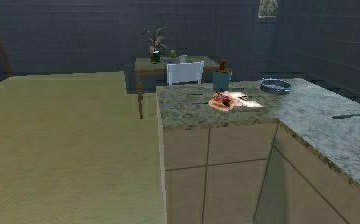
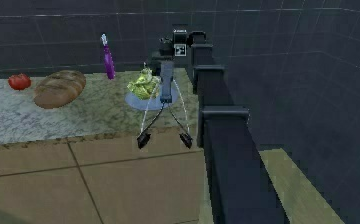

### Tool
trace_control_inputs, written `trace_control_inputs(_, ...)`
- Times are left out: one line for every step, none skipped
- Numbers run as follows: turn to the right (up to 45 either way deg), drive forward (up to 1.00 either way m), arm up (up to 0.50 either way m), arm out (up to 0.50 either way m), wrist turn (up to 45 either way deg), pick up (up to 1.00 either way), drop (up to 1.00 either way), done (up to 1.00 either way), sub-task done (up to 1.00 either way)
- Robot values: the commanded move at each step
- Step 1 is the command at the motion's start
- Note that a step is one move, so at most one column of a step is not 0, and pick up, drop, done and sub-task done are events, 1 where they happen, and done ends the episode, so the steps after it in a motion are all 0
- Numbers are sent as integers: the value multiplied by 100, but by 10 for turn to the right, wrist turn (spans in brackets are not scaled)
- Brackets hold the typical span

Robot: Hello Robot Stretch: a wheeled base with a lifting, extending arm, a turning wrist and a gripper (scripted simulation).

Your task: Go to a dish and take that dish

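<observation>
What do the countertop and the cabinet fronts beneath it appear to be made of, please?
The countertop looks like smooth stone, perhaps granite: grey-and-cream speckled mottling throughout. The cabinet fronts look like matte painted wood or laminate: flat beige panels split by dark seams, no visible grain.

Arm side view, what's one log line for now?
dark two-finger gripper | near blue dish with green lettuce on speckled stone counter | holding: nothing
</observation>
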Motion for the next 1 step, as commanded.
trace_control_inputs(0,0,0,0,450,0,0,0,0)
